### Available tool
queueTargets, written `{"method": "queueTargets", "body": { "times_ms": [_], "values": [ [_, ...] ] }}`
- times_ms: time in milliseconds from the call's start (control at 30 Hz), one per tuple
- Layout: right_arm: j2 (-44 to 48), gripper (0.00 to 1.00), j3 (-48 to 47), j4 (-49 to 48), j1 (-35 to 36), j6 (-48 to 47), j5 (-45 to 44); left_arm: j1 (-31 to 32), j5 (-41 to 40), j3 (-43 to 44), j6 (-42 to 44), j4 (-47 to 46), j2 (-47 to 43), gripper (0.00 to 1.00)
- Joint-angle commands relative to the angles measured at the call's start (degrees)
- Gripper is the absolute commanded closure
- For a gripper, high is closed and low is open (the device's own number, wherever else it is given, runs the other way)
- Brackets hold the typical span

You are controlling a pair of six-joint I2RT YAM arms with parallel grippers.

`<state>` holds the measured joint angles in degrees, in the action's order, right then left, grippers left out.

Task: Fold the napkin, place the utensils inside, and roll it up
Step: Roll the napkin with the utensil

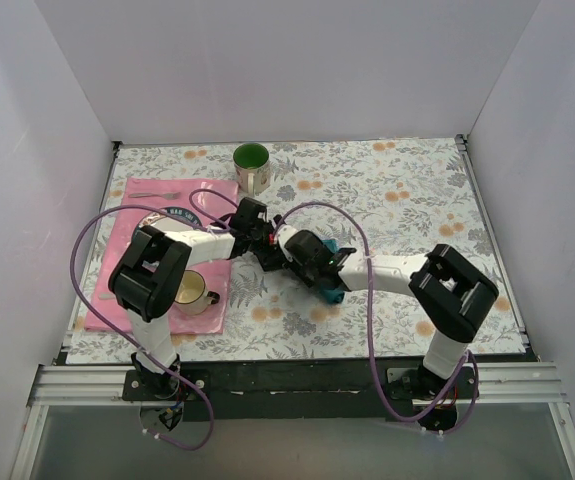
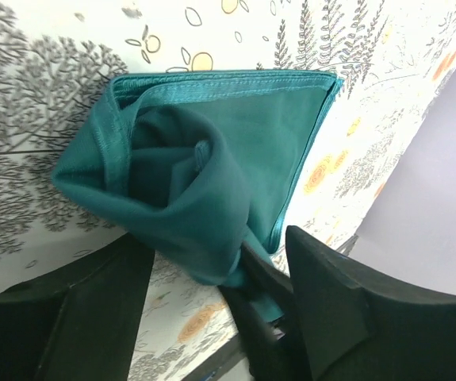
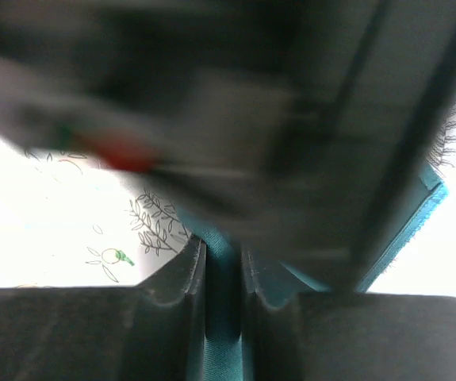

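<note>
Where the floral-patterned counter [image 1: 407, 200] begins at your far left, the pink placemat [image 1: 107, 310] lies flat with a mug [image 1: 195, 291] on its near end, partly under the left arm's elbow. Further in and toward the back, a green cup [image 1: 252, 166] stands just past the placemat's far right corner. The left arm reaches to the middle of the counter, and its wrist view shows you the left jaws standing well apart: one dark finger [image 2: 69, 317] at the lower left, the other at the lower right, neither pressing the cloth. Between and beyond them lies the napkin [image 2: 212, 143], folded to a rough wedge with a straight hemmed edge along its far side and a loose bunched fold sagging toward the camera. A dark bar crosses under that fold; it is one of the right jaws. From above, the napkin [image 1: 333, 292] shows only as teal scraps beside the two wrists near the counter's centre. To the right, the right jaws are clamped on a narrow strip of the napkin [image 3: 222, 317], with a finger [image 3: 164, 317] touching it on either side; the rest of that view is blurred.
</note>
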<state>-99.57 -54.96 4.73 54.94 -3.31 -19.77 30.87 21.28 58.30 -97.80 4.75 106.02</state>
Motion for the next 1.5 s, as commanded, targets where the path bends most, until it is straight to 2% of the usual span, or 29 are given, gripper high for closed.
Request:
{"method": "queueTargets", "body": {
  "times_ms": [0,200,233,433,633,767,833,900,933,967,1100,1167,1200,1300,1333,1467],
  "values": [
    [0.3,0.86,1.7,2.1,-6.8,6.0,19.3,-1.4,-5.0,-2.3,5.1,4.0,-2.5,0.29],
    [-0.1,0.93,2.3,-0.9,-15.8,13.3,39.1,-1.3,-3.6,-2.8,4.9,3.2,-3.9,0.25],
    [-0.4,0.94,2.4,-1.7,-16.8,15.2,41.3,-1.3,-3.7,-3.1,4.9,3.1,-4.1,0.2],
    [-4.8,0.95,4.0,-10.1,-22.1,23.0,59.0,0.2,-4.9,-1.8,4.8,3.8,-1.7,0.18],
    [-8.6,0.95,8.8,-23.1,-26.0,31.6,69.8,1.5,-9.6,2.9,5.3,7.4,2.5,0.27],
    [-11.3,0.94,10.1,-27.5,-29.0,34.0,73.8,1.6,-13.7,3.0,5.7,10.2,3.6,0.33],
    [-11.7,0.92,10.4,-27.9,-29.7,33.9,75.0,1.5,-15.5,3.0,6.6,11.1,3.6,0.4],
    [-11.6,0.91,9.9,-25.5,-30.3,32.5,75.1,1.6,-16.5,3.2,6.9,11.9,3.7,0.46],
    [-11.4,0.89,9.5,-24.3,-30.3,30.6,74.4,1.5,-17.3,3.4,7.4,12.0,3.7,0.54],
    [-10.8,0.88,8.4,-20.5,-30.4,29.1,73.7,1.6,-17.4,3.7,7.5,12.3,3.8,0.57],
    [-8.5,0.79,5.4,-11.4,-30.2,22.6,70.4,1.6,-17.2,4.1,7.6,12.6,4.5,0.62],
    [-5.8,0.74,3.7,-7.0,-30.1,18.3,66.1,1.6,-17.1,4.0,7.6,12.6,4.6,0.64],
    [-4.8,0.68,3.2,-2.4,-29.9,16.7,64.3,1.6,-16.9,3.9,7.6,12.6,4.6,0.64],
    [0.1,0.59,1.3,4.7,-28.2,11.8,55.1,1.5,-16.9,3.7,7.8,12.6,4.3,0.65],
    [1.5,0.57,1.0,5.9,-27.4,11.1,49.6,1.5,-16.8,3.7,7.8,12.6,4.2,0.65],
    [8.3,0.44,-0.6,9.8,-18.1,6.6,32.4,1.5,-16.1,3.7,7.9,12.6,4.2,0.65]
  ]
}}
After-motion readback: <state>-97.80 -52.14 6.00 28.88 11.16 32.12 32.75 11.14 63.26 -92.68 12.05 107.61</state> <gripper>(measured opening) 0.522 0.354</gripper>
